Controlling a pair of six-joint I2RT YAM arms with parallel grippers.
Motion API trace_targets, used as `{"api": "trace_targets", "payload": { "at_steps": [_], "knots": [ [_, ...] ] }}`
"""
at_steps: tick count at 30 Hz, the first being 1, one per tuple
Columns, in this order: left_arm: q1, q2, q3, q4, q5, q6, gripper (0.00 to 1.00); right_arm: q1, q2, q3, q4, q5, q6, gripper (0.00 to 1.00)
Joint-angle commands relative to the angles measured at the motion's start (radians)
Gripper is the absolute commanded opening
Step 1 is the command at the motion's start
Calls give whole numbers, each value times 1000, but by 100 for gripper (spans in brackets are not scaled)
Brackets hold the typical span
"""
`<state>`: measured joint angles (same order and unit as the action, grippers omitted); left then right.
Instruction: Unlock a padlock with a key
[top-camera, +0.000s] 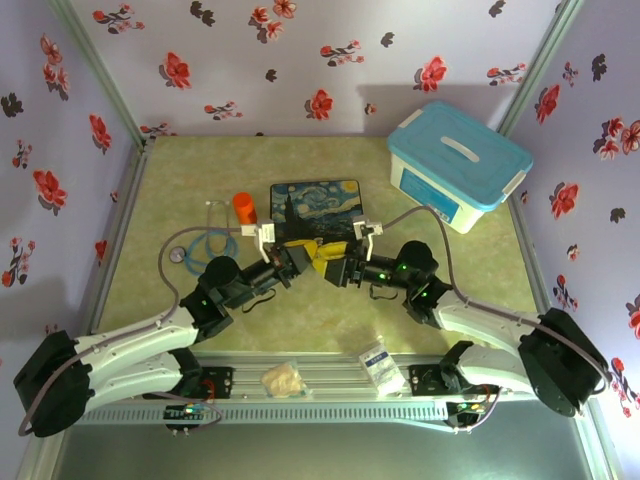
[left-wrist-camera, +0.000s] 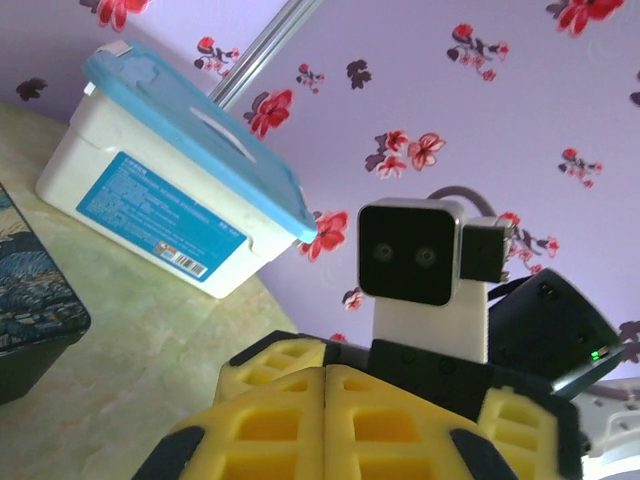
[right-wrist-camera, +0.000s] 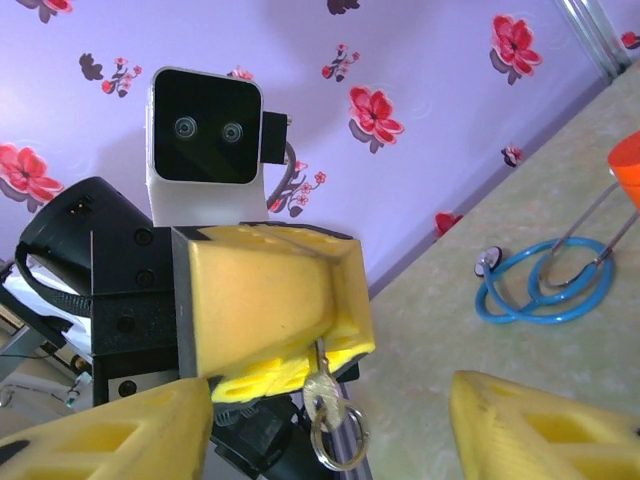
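Purple walls (top-camera: 300, 60) printed with red flowers close in a pale green, marbled table (top-camera: 170, 180). At the upper right of the top view sits a white plastic bin (top-camera: 455, 165) with a blue lid. The lid is on, so its contents are hidden. At the centre lies a flat rectangular box (top-camera: 315, 200) painted with a swirling night sky, also closed.

Just below that box the two arms meet nose to nose. The left gripper (right-wrist-camera: 290, 370) is clamped tight, its blocky yellow foam fingers (left-wrist-camera: 270, 420) pressed together along one seam. In the right wrist view it pinches the key (right-wrist-camera: 322, 385), a small pale metal piece that hangs from the fingertips with a thin wire ring (right-wrist-camera: 337, 442) dangling below. The right gripper (top-camera: 338, 262) stands wide apart and grips nothing. Its yellow fingers (right-wrist-camera: 540, 425) show at the lower corners of its own view, either side of the key and clear of it.

Left of the painted box, a blue-tubed stethoscope (top-camera: 205, 243) lies coiled on the table, with a short orange cylinder (top-camera: 244, 207) upright just beside it. At the bottom centre, a white and blue packet (top-camera: 381, 365) and a crumpled beige lump (top-camera: 283, 378) rest by the metal rail (top-camera: 330, 385).
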<state>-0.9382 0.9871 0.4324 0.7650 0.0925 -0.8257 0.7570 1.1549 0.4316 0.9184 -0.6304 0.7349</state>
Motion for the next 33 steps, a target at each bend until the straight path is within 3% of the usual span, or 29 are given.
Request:
{"api": "trace_targets", "payload": {
  "at_steps": [1,5,7,11,21,33],
  "knots": [
    [8,-17,-20,124,-27,-27,0,-6,11,-12,110,-21,36,58],
    [13,-15,-29,127,-34,-40,0,-6,3,-13,109,-25,40,38],
    [15,-11,-34,141,-36,-44,0,-5,0,-11,101,-30,37,34],
    [24,-7,-42,152,-39,-53,0,-5,-12,-4,53,-29,10,34],
    [27,-3,-56,183,-36,-71,0,-5,40,18,120,-35,43,40],
    [27,5,-60,189,-32,-81,0,-4,107,36,223,-44,95,37]
  ]
}}
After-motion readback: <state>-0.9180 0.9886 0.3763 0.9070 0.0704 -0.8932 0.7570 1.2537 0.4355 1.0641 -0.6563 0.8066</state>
